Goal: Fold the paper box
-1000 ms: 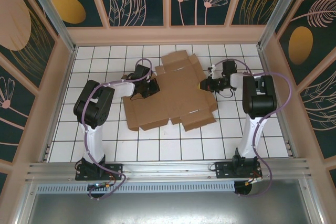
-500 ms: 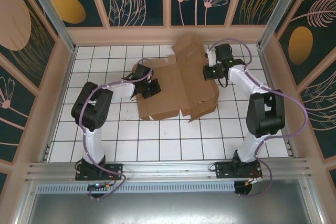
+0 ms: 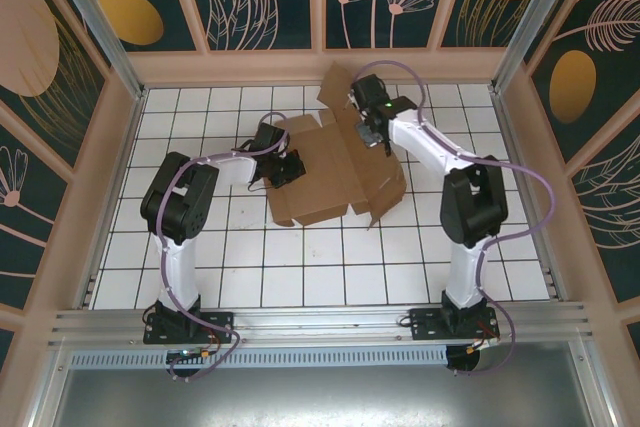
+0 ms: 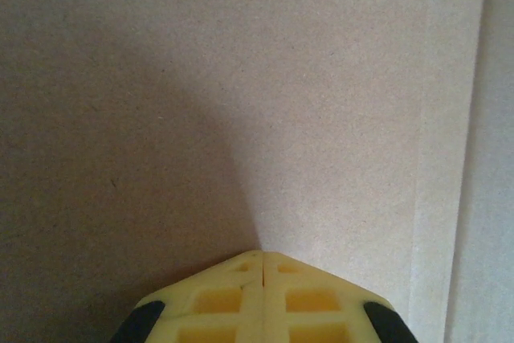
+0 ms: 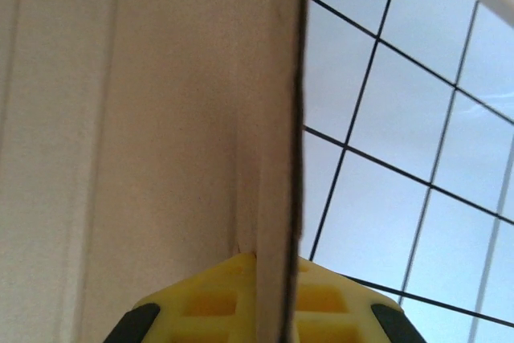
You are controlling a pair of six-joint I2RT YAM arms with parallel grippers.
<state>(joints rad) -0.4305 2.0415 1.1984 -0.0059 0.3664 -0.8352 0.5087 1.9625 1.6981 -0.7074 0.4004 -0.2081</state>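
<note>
Top external view: the paper box (image 3: pixel 320 187) lies on the white tiled table (image 3: pixel 300 267), a little beyond the middle and between the two arms. It is a brown die-cut cardboard sheet, partly raised. Its near-left part rests flat on the tiles, while the far-right part is lifted off them, with a flap standing up toward the back wall. The left gripper (image 3: pixel 290 169) reaches in from the left and sits on the box's left portion. The right gripper (image 3: pixel 376 137) comes in from the far right and meets the raised cardboard near its upper edge.

In the left wrist view, plain cardboard (image 4: pixel 241 78) spreads across the frame, with a straight crease running down its right side. The left gripper (image 4: pixel 263 267) has its yellow fingers (image 4: pixel 217 299) pressed together, and the seam between them holds nothing. Their tips are right at the cardboard surface — I cannot tell whether they actually touch it.

In the right wrist view, a cardboard panel (image 5: pixel 161 118) stands edge-on. Its dark cut edge runs down the frame and passes between the yellow fingers (image 5: pixel 201 303) of the right gripper (image 5: pixel 269 267) — the jaws pinch that panel. To the right of the edge, the grid-lined table (image 5: pixel 385 222) shows beyond the panel.
</note>
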